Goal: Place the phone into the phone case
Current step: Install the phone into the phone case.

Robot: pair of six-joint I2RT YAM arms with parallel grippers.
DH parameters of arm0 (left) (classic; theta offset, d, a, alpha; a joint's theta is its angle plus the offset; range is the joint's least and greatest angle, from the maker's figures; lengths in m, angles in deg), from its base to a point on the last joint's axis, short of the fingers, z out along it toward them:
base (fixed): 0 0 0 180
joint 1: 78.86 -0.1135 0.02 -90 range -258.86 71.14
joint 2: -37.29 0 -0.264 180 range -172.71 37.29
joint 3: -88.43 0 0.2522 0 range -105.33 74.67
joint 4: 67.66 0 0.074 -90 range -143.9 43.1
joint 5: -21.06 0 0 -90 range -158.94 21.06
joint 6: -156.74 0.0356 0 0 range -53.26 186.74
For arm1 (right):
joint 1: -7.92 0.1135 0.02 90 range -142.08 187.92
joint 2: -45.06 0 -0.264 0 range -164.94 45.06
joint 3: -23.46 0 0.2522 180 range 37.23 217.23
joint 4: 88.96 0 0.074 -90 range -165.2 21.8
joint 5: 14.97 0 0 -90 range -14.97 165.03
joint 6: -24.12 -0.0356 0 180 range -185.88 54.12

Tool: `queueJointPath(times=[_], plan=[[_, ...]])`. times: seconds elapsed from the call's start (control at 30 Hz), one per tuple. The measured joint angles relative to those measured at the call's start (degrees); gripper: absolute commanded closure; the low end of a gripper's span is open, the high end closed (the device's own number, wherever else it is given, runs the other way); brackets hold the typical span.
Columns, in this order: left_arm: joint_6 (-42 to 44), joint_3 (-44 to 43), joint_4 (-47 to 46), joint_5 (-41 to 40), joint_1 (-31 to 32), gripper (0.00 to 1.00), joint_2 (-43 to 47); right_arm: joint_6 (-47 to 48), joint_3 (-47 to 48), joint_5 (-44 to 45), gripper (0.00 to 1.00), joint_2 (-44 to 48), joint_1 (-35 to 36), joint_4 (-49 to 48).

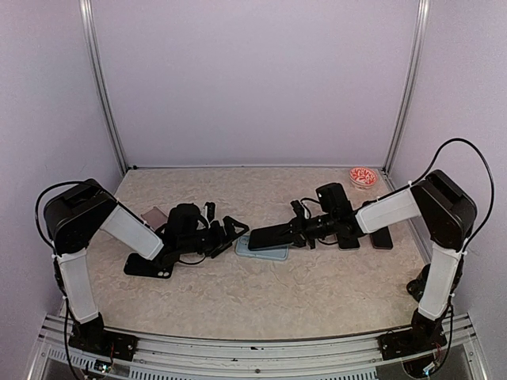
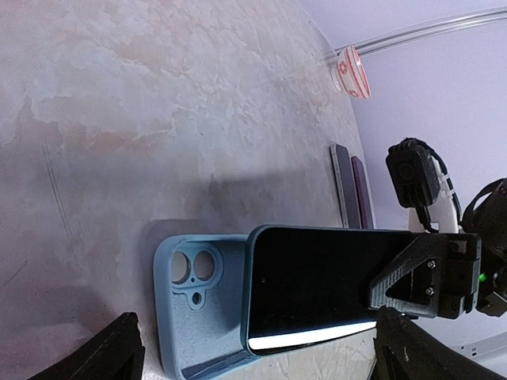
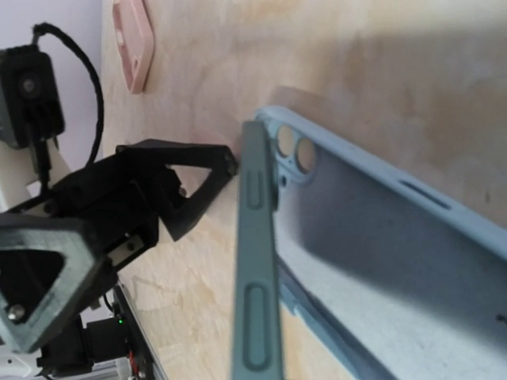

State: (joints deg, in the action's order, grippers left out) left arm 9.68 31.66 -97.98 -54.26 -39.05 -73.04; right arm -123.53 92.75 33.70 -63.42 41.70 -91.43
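A light blue phone case [image 1: 268, 253] lies open side up at the table's middle, its camera cutouts [image 2: 192, 267] uncovered. The dark phone [image 1: 271, 236] hangs tilted over it, screen [image 2: 317, 281] towards my left wrist camera and seen edge-on [image 3: 257, 261] beside the case [image 3: 380, 269] in the right wrist view. My right gripper [image 1: 301, 229] is shut on the phone's right end, with one finger [image 2: 420, 277] showing there. My left gripper [image 1: 230, 235] stands open just left of the case and holds nothing; its fingertips [image 2: 119, 352] frame the case.
A pink case [image 1: 153, 216] and a black phone [image 1: 150, 265] lie by the left arm. Two dark phones [image 1: 348, 239] [image 1: 383, 237] lie under the right arm. A red and white dish [image 1: 363, 176] sits in the back right corner.
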Motion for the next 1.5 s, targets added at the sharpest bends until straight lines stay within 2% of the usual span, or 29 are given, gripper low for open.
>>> queueJointPath(times=[1.5], plan=[[-1.9,0.0,-4.1,0.7,1.5,0.01,-2.7,-6.7,-0.1,-4.1,1.0,-7.5,0.6,-9.9]])
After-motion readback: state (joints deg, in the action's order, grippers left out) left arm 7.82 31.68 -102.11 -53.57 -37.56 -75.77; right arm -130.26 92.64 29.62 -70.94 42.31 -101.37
